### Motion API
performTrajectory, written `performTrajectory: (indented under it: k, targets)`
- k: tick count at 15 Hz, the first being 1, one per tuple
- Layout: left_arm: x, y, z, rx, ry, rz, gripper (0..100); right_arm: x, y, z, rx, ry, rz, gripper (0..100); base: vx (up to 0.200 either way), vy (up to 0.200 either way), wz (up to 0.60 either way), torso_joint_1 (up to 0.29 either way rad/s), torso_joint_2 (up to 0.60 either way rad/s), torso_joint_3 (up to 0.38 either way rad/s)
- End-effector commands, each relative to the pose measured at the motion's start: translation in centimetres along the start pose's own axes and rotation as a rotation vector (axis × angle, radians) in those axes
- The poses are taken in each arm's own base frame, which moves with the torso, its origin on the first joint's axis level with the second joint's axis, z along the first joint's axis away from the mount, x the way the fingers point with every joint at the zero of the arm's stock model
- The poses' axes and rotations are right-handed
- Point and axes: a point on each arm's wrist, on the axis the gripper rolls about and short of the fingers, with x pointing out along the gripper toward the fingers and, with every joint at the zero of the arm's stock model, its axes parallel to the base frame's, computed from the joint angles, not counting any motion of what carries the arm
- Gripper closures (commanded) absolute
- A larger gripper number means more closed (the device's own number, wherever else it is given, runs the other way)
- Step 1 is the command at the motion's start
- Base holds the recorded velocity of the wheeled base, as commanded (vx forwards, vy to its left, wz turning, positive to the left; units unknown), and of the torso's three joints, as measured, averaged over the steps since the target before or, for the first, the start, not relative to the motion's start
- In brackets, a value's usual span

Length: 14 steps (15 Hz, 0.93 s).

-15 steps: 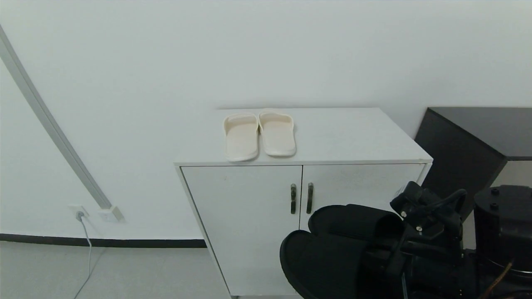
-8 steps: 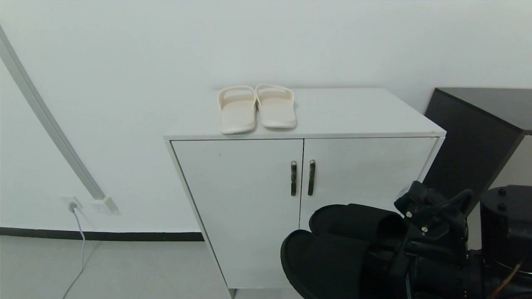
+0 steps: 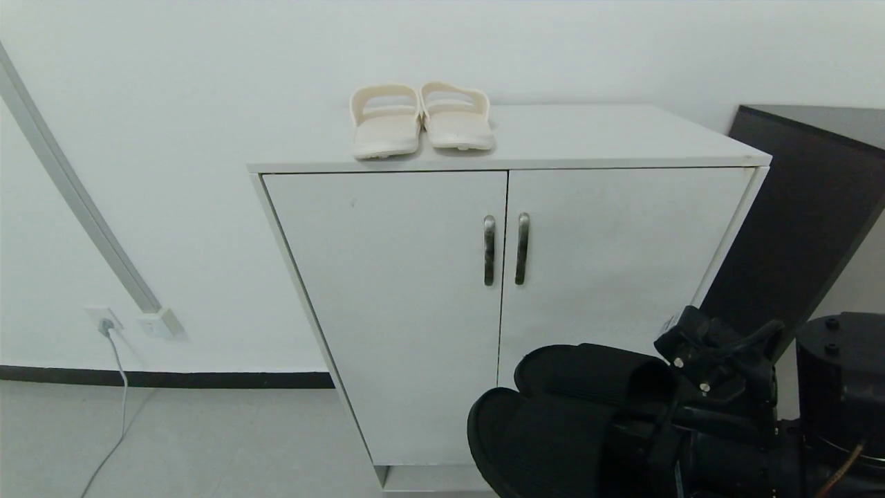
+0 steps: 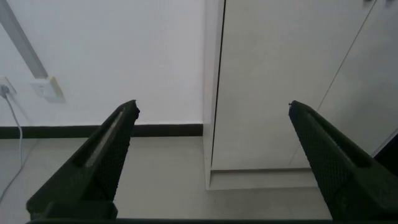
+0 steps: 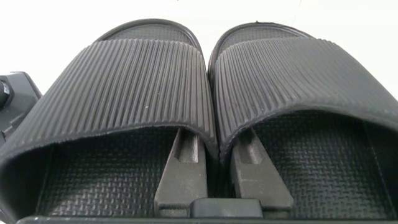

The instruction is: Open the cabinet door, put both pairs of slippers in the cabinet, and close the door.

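my right pincer (image 5: 214, 149) is clamped on the pair of black slippers (image 3: 574, 408). one finger (image 5: 180, 177) sits inside each shoe, and the two inner walls are pressed together between them. the ribbed straps lie side by side. the pair hangs low in front of the white cabinet (image 3: 276, 228), before the lower part of its right door (image 3: 608, 256).

my left pincer (image 4: 212, 107) stands wide apart with nothing between its fingers. it faces the cabinet's lower left front corner and the grey floor (image 4: 161, 180) beneath it.

both doors are shut. the left door (image 3: 387, 290) and the right one meet at the middle, where the two upright metal handles (image 3: 489, 249) stand just beside each other.

the cream slippers (image 3: 420, 121) rest on the cabinet top, side by side and touching, above the left door, close to the front edge.

a wall socket (image 3: 104, 319) with a cable plugged in sits low on the white wall to the cabinet's left. a dark unit (image 3: 802, 228) stands at the cabinet's right.
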Motion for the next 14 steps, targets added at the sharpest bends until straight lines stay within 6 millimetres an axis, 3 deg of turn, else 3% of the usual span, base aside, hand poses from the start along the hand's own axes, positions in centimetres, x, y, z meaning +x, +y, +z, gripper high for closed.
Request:
performTrajectory:
  k: [1,6,10,13,14]
  targets:
    - [0.0,0.0,0.0,0.007,0.001,-0.002,0,0.3,0.0,-0.2,-0.001,0.012,0.010,100,0.000,0.000,0.00,-0.076,0.45,0.359]
    - [0.0,0.0,0.0,0.016,0.001,0.006,0,0.2,0.1,-0.4,0.000,0.019,0.020,100,0.000,0.000,0.00,-0.043,0.44,0.395]
    - [0.0,0.0,0.3,0.025,-0.016,0.000,0,0.3,0.0,-0.6,0.000,0.026,0.019,100,0.000,0.000,0.00,0.000,0.14,0.133]
    - [-0.4,-0.1,7.8,-0.070,-0.095,-0.071,0,0.4,0.1,-0.6,-0.001,0.016,0.022,100,0.000,0.000,0.00,0.000,0.00,0.000]
    - [-0.3,-0.1,7.8,-0.070,-0.092,-0.074,0,0.4,0.1,-0.6,-0.001,0.016,0.022,100,0.000,0.000,0.00,0.000,0.00,0.000]
